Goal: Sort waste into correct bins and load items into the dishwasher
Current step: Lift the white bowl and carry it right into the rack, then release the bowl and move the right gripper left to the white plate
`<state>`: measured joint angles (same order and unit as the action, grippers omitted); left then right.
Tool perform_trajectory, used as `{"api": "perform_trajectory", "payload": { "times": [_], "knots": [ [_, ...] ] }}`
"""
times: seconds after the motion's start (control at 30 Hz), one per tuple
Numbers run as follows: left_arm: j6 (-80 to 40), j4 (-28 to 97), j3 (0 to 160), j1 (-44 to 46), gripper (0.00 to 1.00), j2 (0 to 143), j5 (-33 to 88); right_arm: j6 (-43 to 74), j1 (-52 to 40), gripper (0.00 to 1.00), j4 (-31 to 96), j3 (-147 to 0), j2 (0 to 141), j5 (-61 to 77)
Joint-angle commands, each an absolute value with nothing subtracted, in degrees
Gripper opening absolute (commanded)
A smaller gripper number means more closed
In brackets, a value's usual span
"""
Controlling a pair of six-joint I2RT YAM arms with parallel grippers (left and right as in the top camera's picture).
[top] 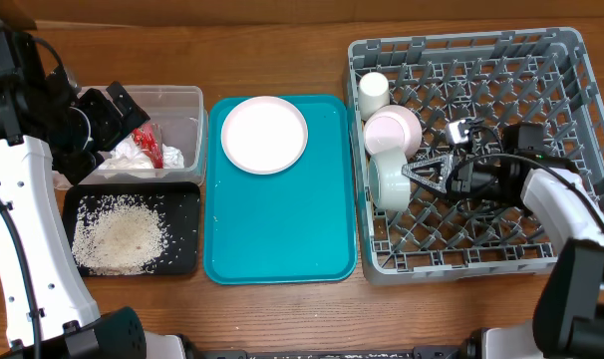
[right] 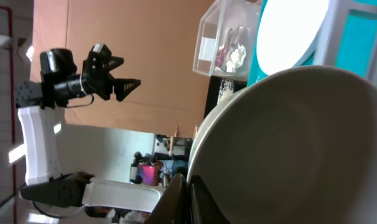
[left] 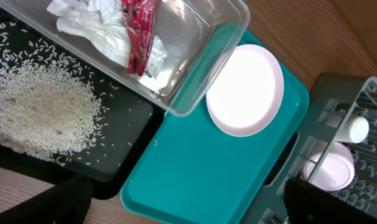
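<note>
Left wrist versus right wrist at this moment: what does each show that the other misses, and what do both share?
Left wrist only: the white cup lying in the grey rack.
Right wrist only: the right hand shut on the rim of a white bowl, and the left hand open in the air.
Both: the pink plate and the clear tub holding the napkin and red wrapper.

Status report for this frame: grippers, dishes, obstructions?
Left gripper open, empty, above clear tub. Right gripper shut on rim of white bowl inside dish rack. Pink plate not yet loaded, on teal tray. Nothing blocking.
</note>
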<state>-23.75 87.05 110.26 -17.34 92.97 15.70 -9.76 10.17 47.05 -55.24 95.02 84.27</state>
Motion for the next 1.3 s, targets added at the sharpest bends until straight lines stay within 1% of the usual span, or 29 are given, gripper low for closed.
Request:
{"api": "perform_trajectory", "payload": {
  "times": [0.0,0.13,0.2,0.3,0.43,0.63,0.77,0.87,1.0,1.07,1.17,1.27],
  "knots": [
    [-22.7,87.0,111.0,-17.3,1.0,92.9,16.1,-10.9,11.5,0.04,46.8,-55.0,95.3,83.9],
    [-22.7,87.0,111.0,-17.3,1.0,92.9,16.1,-10.9,13.5,0.06,47.2,-55.0,95.3,79.7],
    [-22.7,87.0,111.0,-17.3,1.0,92.9,16.1,-10.9,14.6,0.13,47.3,-55.0,95.3,78.0],
    [-22.7,87.0,111.0,-17.3,1.0,92.9,16.1,-10.9,16.0,0.21,47.4,-55.0,95.3,76.7],
    [-22.7,87.0,111.0,-17.3,1.0,92.9,16.1,-10.9,17.9,0.29,47.4,-55.0,95.3,76.7],
    [-22.7,87.0,111.0,-17.3,1.0,92.9,16.1,-8.8,21.0,0.3,47.4,-55.6,95.3,74.8],
    [-22.7,87.0,111.0,-17.3,1.0,92.9,16.1,-4.0,21.9,0.31,48.4,-58.7,95.0,68.8],
    [-22.7,87.0,111.0,-17.3,1.0,92.9,16.1,-2.1,21.6,0.31,51.7,-63.3,94.5,63.4],
    [-22.7,87.0,111.0,-17.3,1.0,92.9,16.1,-1.4,19.5,0.31,57.0,-71.1,92.9,56.2],
    [-22.7,87.0,111.0,-17.3,1.0,92.9,16.1,0.1,16.9,0.31,58.9,-75.3,91.9,50.5],
    [-22.7,87.0,111.0,-17.3,1.0,92.9,16.1,2.3,10.9,0.33,60.4,-80.9,91.1,40.8],
    [-22.7,87.0,111.0,-17.3,1.0,92.9,16.1,4.0,1.9,0.36,60.1,-85.5,91.0,30.3]
  ]
}}
